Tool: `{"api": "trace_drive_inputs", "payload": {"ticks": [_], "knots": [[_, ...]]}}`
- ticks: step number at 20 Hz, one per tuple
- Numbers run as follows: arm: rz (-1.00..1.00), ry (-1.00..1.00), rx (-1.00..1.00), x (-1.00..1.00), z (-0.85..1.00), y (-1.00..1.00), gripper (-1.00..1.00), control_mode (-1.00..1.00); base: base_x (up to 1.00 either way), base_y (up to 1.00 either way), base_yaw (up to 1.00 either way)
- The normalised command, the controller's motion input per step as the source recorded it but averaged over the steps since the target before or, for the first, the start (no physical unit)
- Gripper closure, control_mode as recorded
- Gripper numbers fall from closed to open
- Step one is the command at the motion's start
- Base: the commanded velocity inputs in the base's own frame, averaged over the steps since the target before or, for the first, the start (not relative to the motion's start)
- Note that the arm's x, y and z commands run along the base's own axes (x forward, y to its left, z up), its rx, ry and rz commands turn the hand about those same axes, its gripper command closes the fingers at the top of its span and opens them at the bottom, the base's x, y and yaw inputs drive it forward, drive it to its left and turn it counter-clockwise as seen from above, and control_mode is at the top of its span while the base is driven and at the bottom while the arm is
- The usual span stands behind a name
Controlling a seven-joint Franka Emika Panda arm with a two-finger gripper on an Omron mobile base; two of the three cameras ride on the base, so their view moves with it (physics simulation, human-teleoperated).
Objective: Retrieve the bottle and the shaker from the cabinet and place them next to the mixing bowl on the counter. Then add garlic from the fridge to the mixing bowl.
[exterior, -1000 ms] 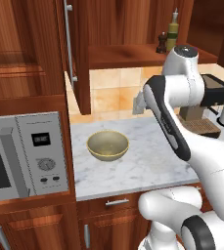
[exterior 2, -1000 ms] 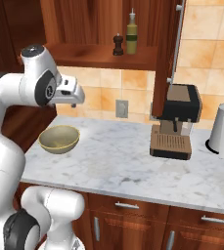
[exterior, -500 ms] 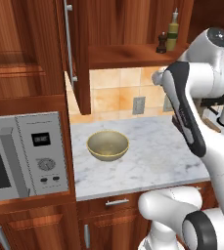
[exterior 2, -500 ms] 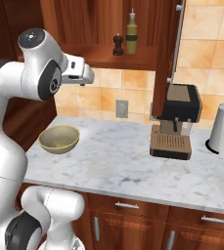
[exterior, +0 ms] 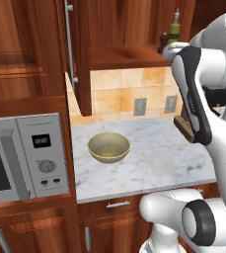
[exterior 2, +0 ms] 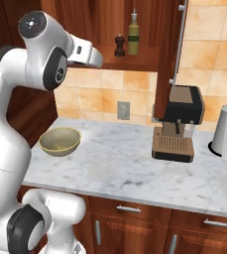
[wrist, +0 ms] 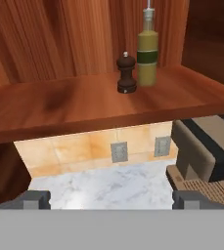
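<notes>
In the left base view, the tall olive-green glass bottle (exterior: pixel 175 30) and dark wooden shaker (exterior: pixel 164 41) are partly hidden at 1 o'clock by the arm. The fingers (wrist: pixel 111 199) are spread wide, empty, touching nothing.

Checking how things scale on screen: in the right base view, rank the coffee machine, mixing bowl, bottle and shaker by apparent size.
1. coffee machine
2. mixing bowl
3. bottle
4. shaker
Bottle and shaker stand farther back, so they look smaller.
</notes>
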Motion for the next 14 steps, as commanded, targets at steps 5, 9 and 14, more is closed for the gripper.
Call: {"api": "trace_drive_inputs", "payload": {"ticks": [5,9,14], "knots": [[-0.05,-0.03,0.11,0.52,0.05,-0.1,-1.0,-1.0,0.0,0.0,0.0],[0.04,0.03,0.0,0.51,0.05,-0.29,-1.0,-1.0,0.0,0.0,0.0],[0.03,0.05,0.0,0.45,0.01,-0.42,-1.0,-1.0,0.0,0.0,0.0]]}}
